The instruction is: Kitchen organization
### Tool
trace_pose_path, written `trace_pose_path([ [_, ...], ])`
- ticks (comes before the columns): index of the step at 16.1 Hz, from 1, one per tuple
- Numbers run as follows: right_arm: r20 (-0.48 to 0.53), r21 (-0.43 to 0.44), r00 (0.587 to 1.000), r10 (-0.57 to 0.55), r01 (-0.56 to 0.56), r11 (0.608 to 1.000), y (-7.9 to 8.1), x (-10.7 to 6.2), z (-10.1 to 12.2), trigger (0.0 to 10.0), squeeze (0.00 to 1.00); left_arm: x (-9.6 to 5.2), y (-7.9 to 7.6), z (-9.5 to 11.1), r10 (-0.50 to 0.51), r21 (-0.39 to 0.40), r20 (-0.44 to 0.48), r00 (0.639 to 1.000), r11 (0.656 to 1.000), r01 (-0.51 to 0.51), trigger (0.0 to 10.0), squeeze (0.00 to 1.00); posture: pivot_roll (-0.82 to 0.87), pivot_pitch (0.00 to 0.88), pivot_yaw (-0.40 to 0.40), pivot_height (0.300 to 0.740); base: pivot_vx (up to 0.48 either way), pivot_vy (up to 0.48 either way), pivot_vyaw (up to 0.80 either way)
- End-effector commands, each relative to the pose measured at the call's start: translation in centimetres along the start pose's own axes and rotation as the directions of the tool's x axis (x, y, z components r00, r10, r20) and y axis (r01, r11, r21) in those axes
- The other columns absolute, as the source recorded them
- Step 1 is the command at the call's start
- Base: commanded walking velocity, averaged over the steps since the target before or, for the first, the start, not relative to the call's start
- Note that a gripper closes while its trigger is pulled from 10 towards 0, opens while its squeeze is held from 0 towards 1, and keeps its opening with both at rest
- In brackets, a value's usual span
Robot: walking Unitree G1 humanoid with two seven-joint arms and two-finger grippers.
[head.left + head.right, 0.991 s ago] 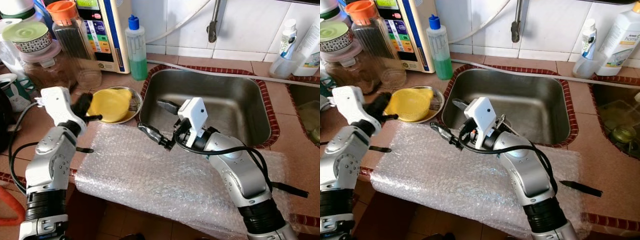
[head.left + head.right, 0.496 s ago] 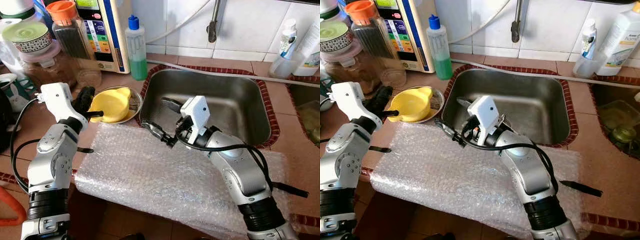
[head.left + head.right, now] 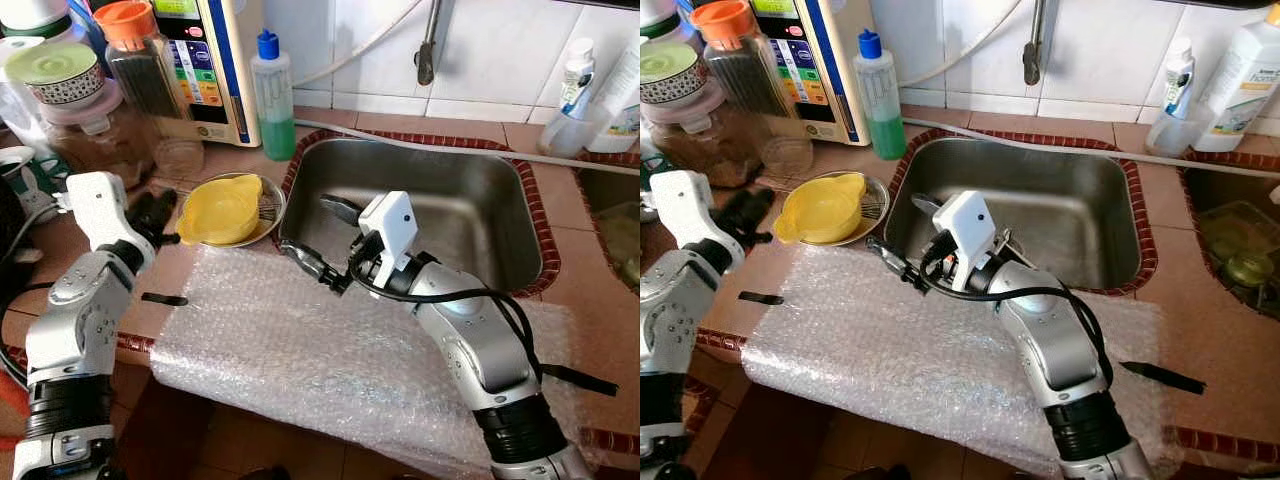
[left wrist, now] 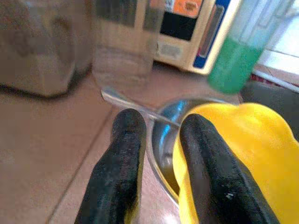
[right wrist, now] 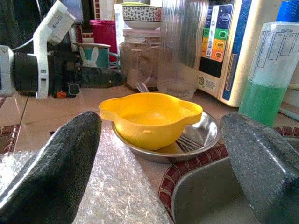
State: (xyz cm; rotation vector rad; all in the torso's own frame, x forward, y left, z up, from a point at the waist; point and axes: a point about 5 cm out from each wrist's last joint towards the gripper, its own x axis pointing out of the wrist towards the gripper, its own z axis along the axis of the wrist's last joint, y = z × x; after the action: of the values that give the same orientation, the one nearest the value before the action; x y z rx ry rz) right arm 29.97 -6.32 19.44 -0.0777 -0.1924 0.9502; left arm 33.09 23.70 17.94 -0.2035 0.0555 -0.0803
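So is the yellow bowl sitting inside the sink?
No, the yellow bowl rests on a metal plate on the counter beside the sink.

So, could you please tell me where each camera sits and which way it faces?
Left and right eye views: on the head, looking down at the sink and bubble wrap; both silver arms show.
Left wrist view: behind the left gripper, facing the yellow bowl.
Right wrist view: behind the open right gripper, facing the same bowl on its steel plate, with the left arm beyond.

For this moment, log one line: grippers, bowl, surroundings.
left gripper: beside yellow bowl, not touching | right gripper: open, at sink edge | bowl: upright in metal plate | bubble wrap: on counter
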Motion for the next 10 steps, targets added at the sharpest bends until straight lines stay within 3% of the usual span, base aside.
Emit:
trace_pose_path([
  [1, 0.009, -0.015, 1.0, 0.015, -0.015, 1.0, 0.2, 0.2, 0.3, 10.0, 0.0, -0.2, 0.1, 0.1, -0.033, 0.009, -0.034, 0.999, 0.999, 0.033, 10.0, 1.0, -0.15, 0.131, 0.074, 0.74, 0.0, 0.0, 0.0],
  [10, 0.007, -0.004, 1.0, 0.027, -0.027, 1.0, 1.3, 0.2, 0.1, 10.0, 0.0, -0.1, 0.0, -0.1, -0.081, 0.015, -0.108, 0.991, 0.996, 0.083, 10.0, 1.0, -0.16, 0.134, 0.078, 0.74, 0.0, 0.0, 0.0],
])
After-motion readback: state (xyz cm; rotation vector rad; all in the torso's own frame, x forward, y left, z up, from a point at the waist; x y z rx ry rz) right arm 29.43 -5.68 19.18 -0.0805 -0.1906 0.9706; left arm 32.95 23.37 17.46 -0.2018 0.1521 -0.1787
